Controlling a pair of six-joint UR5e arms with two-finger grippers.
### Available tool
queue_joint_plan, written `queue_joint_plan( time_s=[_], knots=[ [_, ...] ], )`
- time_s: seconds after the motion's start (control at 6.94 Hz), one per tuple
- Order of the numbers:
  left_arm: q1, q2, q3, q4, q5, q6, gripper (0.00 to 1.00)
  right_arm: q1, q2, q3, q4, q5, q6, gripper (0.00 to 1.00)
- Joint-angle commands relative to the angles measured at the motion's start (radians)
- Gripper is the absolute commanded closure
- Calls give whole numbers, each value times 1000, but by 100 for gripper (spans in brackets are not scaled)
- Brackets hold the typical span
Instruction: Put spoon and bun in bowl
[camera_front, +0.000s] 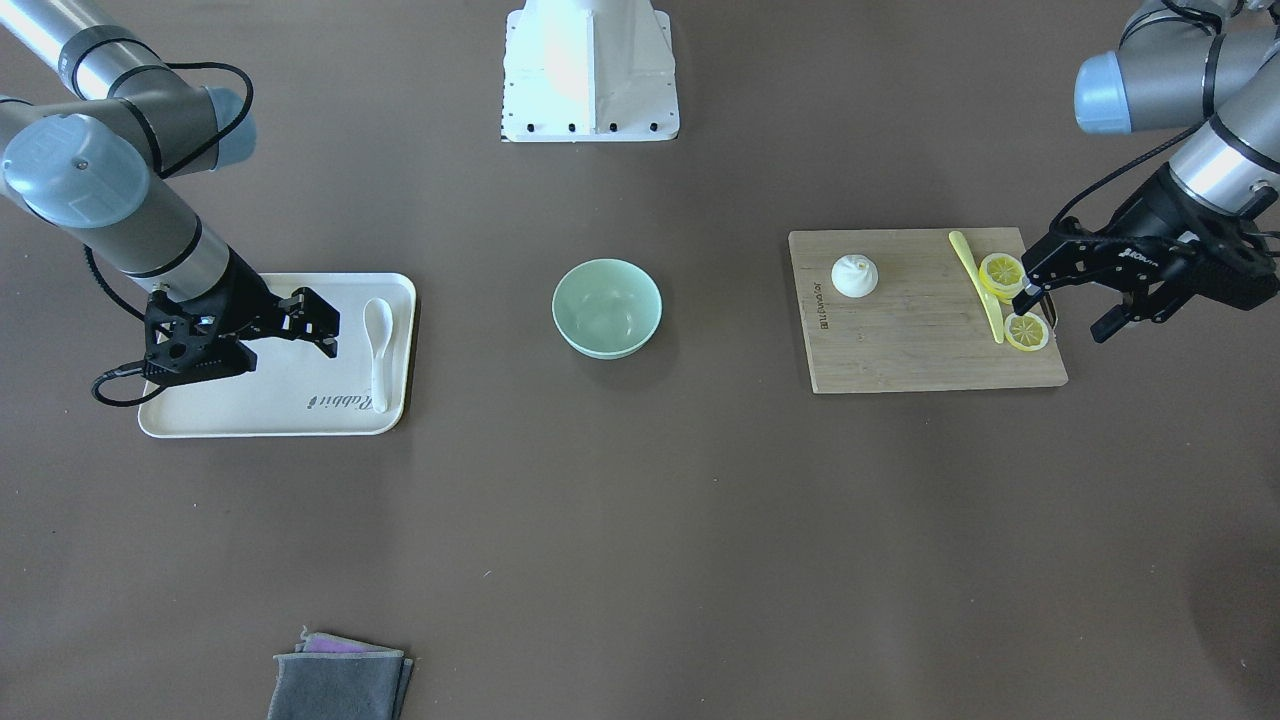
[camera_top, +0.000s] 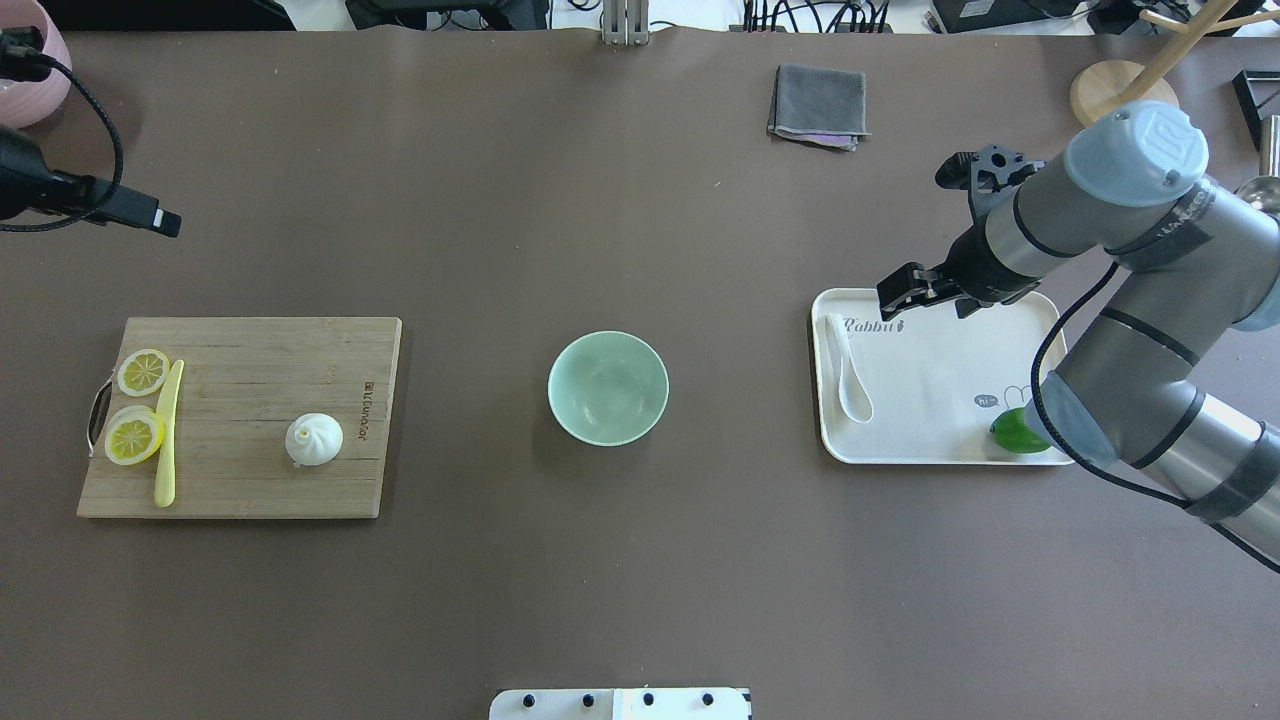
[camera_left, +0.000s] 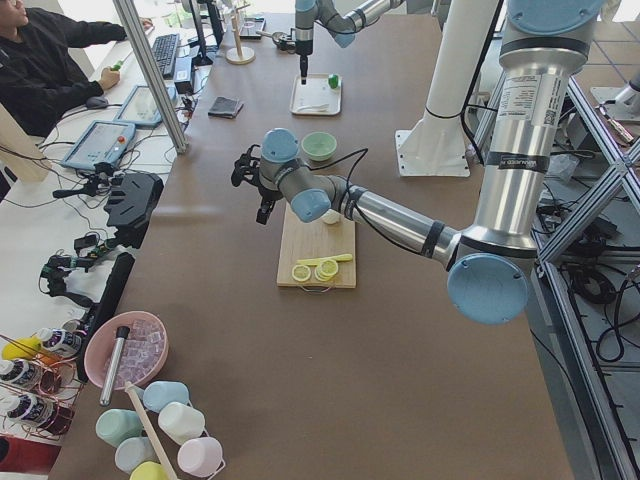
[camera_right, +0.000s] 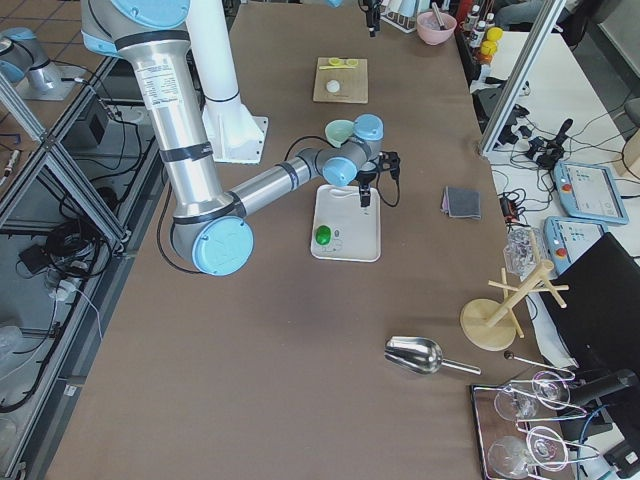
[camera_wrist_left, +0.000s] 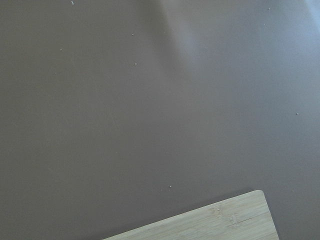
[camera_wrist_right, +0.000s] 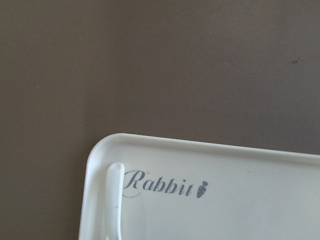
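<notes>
Overhead exterior shows the left gripper (camera_front: 1065, 312), jaws apart, hovering off the outer end of the board (camera_top: 240, 400), where the lemon slices rest. The bowl (camera_top: 608, 388) sits empty in the middle, probably so both arms can reach it. The spoon (camera_top: 848, 375) lies on the tray (camera_top: 940, 430), with the right gripper (camera_front: 322, 325) spread nearby, seemingly lining up.

There is one mint-green bowl (camera_top: 608, 388), one white spoon (camera_top: 848, 372) and one white bun (camera_top: 314, 439). Two lemon slices (camera_top: 143, 372) (camera_top: 134, 437) and one pale-yellow knife (camera_top: 167, 432) share one wooden board (camera_top: 250, 480). Also one white tray (camera_top: 940, 440), one small green object (camera_top: 1012, 432) and one folded grey cloth (camera_top: 818, 105).
</notes>
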Motion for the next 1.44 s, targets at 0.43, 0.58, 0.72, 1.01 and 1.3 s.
queue_joint_plan(
  time_s=[0.43, 0.58, 0.72, 1.01, 1.3],
  knots=[
    [2, -3, 0, -5, -3, 1, 2, -62, 99, -123, 2, -36, 29, 40],
    [2, -5, 3, -3, -3, 1, 2, -76, 99, -124, 2, -47, 31, 40],
    [1, -8, 4, -3, -6, 1, 2, -81, 101, -123, 2, -47, 34, 40],
    [2, -9, 4, -3, -9, 2, 2, -97, 101, -126, 2, -62, 35, 41],
    [2, -25, 9, -3, -11, 2, 2, -105, 101, -130, 0, -72, 40, 57]
  ],
)
